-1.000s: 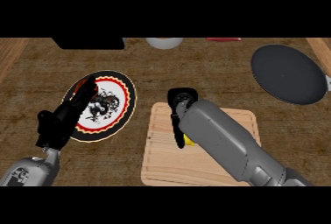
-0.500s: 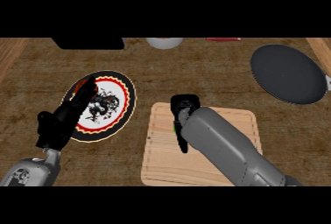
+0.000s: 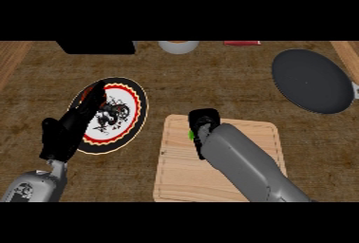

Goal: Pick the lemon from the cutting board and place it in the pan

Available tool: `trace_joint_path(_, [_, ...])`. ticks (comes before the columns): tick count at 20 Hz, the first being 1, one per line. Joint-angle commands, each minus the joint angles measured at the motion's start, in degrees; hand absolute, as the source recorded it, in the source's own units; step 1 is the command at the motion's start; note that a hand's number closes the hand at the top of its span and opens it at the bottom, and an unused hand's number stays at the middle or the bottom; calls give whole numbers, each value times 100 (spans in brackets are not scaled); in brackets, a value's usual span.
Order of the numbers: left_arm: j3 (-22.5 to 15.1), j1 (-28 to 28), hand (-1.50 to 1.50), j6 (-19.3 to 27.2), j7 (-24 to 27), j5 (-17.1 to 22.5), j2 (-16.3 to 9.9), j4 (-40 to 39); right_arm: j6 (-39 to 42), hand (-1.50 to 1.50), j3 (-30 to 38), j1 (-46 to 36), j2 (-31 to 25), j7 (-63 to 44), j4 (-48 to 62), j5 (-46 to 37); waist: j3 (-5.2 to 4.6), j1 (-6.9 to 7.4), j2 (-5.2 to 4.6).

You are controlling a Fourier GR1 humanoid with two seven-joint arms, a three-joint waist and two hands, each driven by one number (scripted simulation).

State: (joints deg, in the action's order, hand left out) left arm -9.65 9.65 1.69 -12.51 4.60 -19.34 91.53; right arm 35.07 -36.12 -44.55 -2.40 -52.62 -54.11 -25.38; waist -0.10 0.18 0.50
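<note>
One black right hand (image 3: pixel 204 124) on rectangular wooden cutting board (image 3: pixel 175 175), fingers curled round lemon (image 3: pixel 191 135).

A dark, mottled brown worktop (image 3: pixel 210 80) fills the frame under even light. Paler wood strips (image 3: pixel 13 57) border it at far left and far right. Against its back edge stand a black box (image 3: pixel 96 46), a pale round vessel (image 3: pixel 178 46) and a red item (image 3: pixel 242 42).
</note>
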Motion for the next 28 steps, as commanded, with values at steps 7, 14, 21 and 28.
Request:
trace_joint_path(7, [158,-26,0,-165,547,-177,262,-519,419,150,96,372,166,109,10,-260,7,-19,-55])
trace_joint_path(14, [360,20,0,-330,-39,-236,217,22,151,150,245,148,185,131,-629,-825,10,-5,-43])
trace_joint_path(21, [464,-184,0,-246,82,-211,168,-93,-1832,150,404,578,-500,327,-2677,-1529,23,-308,66])
trace_joint_path(28, [439,-500,0,-238,262,-292,159,40,-2949,150,645,1172,-1612,460,-4863,-2550,19,-315,63])
